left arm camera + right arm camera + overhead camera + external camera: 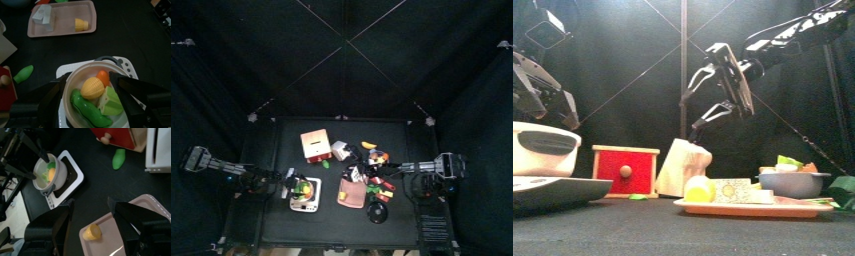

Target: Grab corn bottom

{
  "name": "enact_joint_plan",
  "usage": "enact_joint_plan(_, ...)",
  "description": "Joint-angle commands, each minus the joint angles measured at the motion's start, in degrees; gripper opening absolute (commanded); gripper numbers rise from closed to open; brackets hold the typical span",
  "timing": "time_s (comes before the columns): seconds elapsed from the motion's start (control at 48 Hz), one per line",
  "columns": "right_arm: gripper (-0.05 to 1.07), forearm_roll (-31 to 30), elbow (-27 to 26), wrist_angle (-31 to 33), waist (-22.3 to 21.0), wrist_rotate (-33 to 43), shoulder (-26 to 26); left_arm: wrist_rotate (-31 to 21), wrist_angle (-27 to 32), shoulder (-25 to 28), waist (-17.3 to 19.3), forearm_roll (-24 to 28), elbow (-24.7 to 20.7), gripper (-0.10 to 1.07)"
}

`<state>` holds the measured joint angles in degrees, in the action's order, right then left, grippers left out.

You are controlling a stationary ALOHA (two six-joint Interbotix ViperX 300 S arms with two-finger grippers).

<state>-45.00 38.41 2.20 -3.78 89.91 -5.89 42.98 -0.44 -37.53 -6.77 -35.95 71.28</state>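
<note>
One yellow corn piece (81, 24) lies on the pink tray (63, 30); it also shows in the right wrist view (92, 231) and the front view (700, 190). A second, rounded corn piece (92, 87) sits in the white pot (79, 75) with a carrot, a pea pod and lettuce. My left gripper (93, 102) is open, just above the pot, its jaws on either side of it. My right gripper (97, 230) is open and empty, raised above the pink tray (143, 220). In the top view the left gripper (289, 184) is at the pot and the right gripper (385, 178) is at the tray.
The pot stands on a white toy stove (70, 175). A loose green pea pod (119, 158) lies on the table near a red box (625, 170). A white bag (684, 165) stands behind the tray. A bowl of vegetables (794, 182) sits at the right.
</note>
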Motion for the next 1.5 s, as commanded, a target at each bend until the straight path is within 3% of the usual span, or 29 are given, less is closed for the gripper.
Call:
enact_joint_plan(0.0, 0.88, 1.3, -1.1, 1.4, 3.7, -0.1, -0.9, 0.0, -1.2, -0.1, 0.3, -0.4, -1.8, 1.01)
enact_joint_plan(0.208, 0.88, 9.6, -4.8, 12.2, 12.2, -0.4, 5.4, -0.1, -10.3, -0.1, 0.5, -0.5, -2.2, 1.01)
enact_joint_plan(0.333, 0.88, 4.5, -9.2, 21.4, 16.5, -4.2, 10.5, 0.1, -13.9, 0.0, 0.4, -0.4, -2.1, 1.01)
enact_joint_plan(0.438, 0.88, -0.4, -11.3, 27.4, 20.2, -9.6, 11.8, 0.0, -14.2, -0.1, 0.4, -0.4, -2.0, 1.01)
enact_joint_plan(0.521, 0.88, -0.6, -12.1, 30.0, 21.4, -13.2, 12.4, 0.0, -14.1, 0.0, 0.4, -0.4, -1.7, 1.01)
enact_joint_plan(0.75, 0.90, -1.1, -13.2, 28.9, 21.4, -16.4, 15.5, 0.2, -14.2, 0.0, 0.4, -0.3, -1.6, 1.01)
enact_joint_plan(0.938, 0.98, -2.3, -14.9, 28.4, 21.3, -17.3, 17.3, 0.2, -14.1, 0.0, 0.5, -0.3, -1.4, 1.01)
enact_joint_plan(1.167, 0.98, -3.1, -15.8, 28.6, 20.0, -17.2, 20.4, 0.4, -14.1, -0.1, 1.1, -0.1, -1.4, 1.01)
enact_joint_plan(1.479, 0.78, -3.8, -15.3, 28.6, 18.7, -17.2, 19.7, 0.4, -14.3, 0.0, 1.6, 0.6, -1.4, 1.01)
